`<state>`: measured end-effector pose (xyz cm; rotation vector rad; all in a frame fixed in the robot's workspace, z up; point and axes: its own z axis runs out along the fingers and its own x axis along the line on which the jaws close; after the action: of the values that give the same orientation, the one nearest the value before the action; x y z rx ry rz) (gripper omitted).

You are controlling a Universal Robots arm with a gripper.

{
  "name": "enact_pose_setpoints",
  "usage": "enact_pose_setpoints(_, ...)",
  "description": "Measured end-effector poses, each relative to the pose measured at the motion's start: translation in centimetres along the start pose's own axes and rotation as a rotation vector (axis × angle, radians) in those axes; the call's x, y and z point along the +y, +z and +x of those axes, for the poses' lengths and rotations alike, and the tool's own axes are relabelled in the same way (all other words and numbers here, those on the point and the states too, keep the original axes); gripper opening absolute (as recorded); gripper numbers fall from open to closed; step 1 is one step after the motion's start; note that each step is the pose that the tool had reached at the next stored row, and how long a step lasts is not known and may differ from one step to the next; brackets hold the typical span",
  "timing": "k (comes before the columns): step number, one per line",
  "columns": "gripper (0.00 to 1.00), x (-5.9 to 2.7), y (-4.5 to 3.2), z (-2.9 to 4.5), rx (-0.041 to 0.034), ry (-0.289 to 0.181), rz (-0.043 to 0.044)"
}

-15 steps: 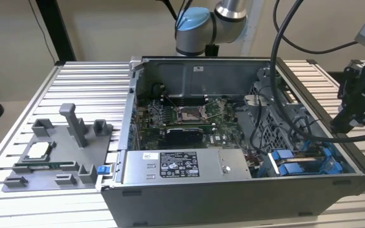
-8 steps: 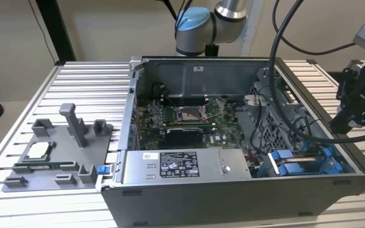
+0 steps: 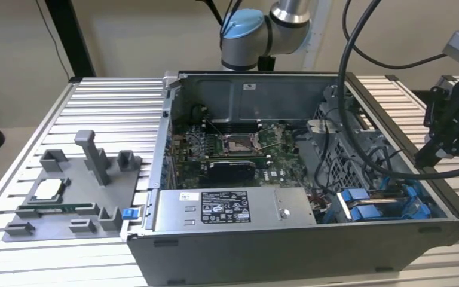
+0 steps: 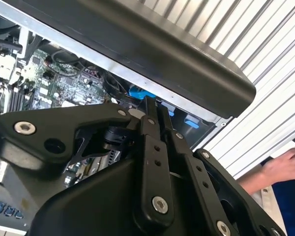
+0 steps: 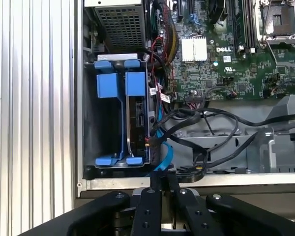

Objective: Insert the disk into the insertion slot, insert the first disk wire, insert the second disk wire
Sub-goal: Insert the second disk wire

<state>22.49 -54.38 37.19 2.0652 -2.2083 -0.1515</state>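
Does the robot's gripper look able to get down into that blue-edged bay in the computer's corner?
Probably yes. The case lies open, nothing covers the insertion slot, and the gripper sits just outside the case wall next to it. Black cables crowd one side and might get brushed.

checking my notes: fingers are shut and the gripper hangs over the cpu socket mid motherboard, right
No. The fingers are shut, but the gripper hangs at the edge of the computer case beside the insertion slot, at the exterior view's right, not over the CPU socket. The exterior view shows it.
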Motion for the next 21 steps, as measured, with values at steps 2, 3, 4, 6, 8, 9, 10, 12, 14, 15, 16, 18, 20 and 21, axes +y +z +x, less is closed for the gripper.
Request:
enact_pose_setpoints(2, 0.0, 0.0, 0.0, -0.01, 0.0, 0.0, 0.0)
enact_pose_setpoints(3, 0.0, 0.0, 0.0, -0.02, -0.0001, 0.0, 0.0)
enact_pose_setpoints(4, 0.0, 0.0, 0.0, -0.02, -0.0001, 0.0, 0.0)
enact_pose_setpoints(6, 0.0, 0.01, -0.01, -0.02, 0.0001, 0.0, 0.0001)
enact_pose_setpoints(8, 0.0, 0.14, -0.12, -0.02, 0.0002, 0.0, 0.0001)
enact_pose_setpoints(9, 0.0, 0.28, -0.19, -0.01, -0.0001, 0.0, 0.0)
enact_pose_setpoints(10, 0.0, 0.48, -0.28, 0.01, -0.0003, 0.0, 0.0)
enact_pose_setpoints(12, 0.0, 1.02, -0.5, 0.05, -0.0001, 0.0, 0.0001)
enact_pose_setpoints(14, 0.0, 1.67, -0.65, 0.09, -0.0001, 0.0, 0.0007)
enact_pose_setpoints(15, 0.0, 2.03, -0.71, 0.12, -0.0001, 0.0, 0.0011)
enact_pose_setpoints(16, 0.0, 2.38, -0.77, 0.14, -0.0002, 0.0, 0.0015)
enact_pose_setpoints(18, 0.0, 3.08, -0.86, 0.19, -0.0002, 0.0, 0.0027)
enact_pose_setpoints(20, 0.0, 3.75, -0.94, 0.23, -0.0004, 0.0, 0.0042)
enact_pose_setpoints(21, 0.0, 4.1, -0.98, 0.26, -0.0004, 0.0, 0.0052)
